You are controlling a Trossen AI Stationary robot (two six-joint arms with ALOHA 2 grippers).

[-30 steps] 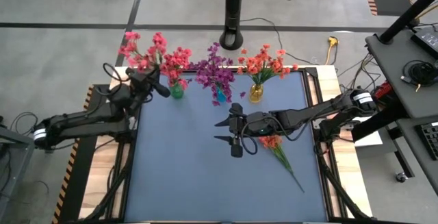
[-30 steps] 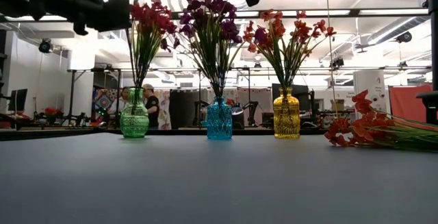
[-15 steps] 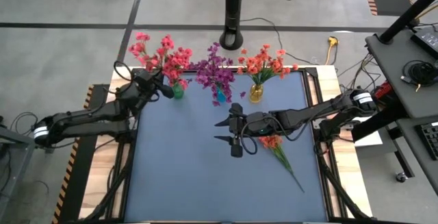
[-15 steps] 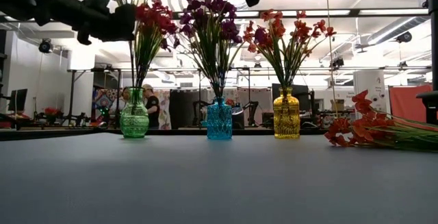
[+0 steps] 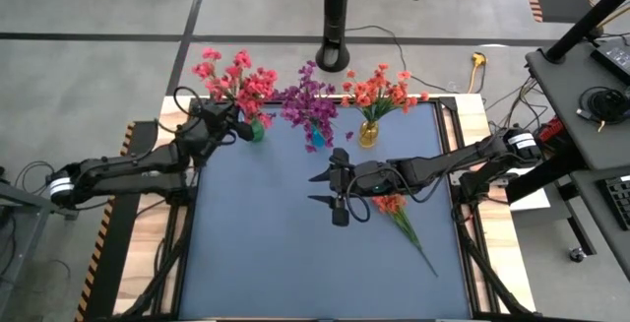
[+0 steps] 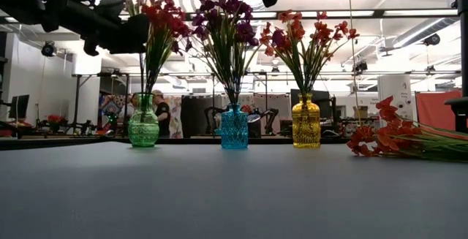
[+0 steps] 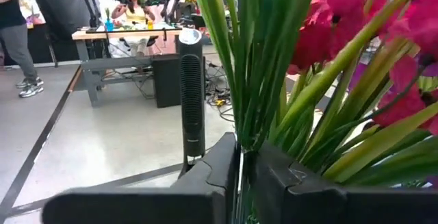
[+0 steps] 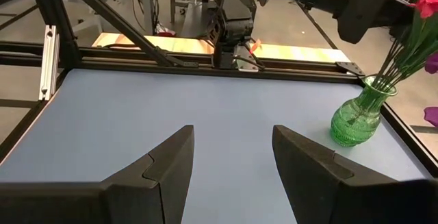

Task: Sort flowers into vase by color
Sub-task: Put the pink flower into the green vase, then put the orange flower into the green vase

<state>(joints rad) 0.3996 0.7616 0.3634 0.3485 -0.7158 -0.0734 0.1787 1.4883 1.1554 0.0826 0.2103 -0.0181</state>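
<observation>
Your left tool [image 7: 239, 176] is pinched on the pink-red flowers' [image 5: 234, 78] stems above the green vase [image 5: 255, 130] at the table's far left corner. Right tool [image 5: 332, 189] hangs open mid-table. These sprigs should be light and springy, so hold low on the stems, never the blossoms.

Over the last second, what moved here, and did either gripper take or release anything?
The left gripper, shut on the pink-red flowers by their stems, carried the bunch right, closer over the green vase. Nothing was released. The right gripper stayed open above the mat, and the orange sprig beside it, the blue vase and yellow vase did not move.
</observation>
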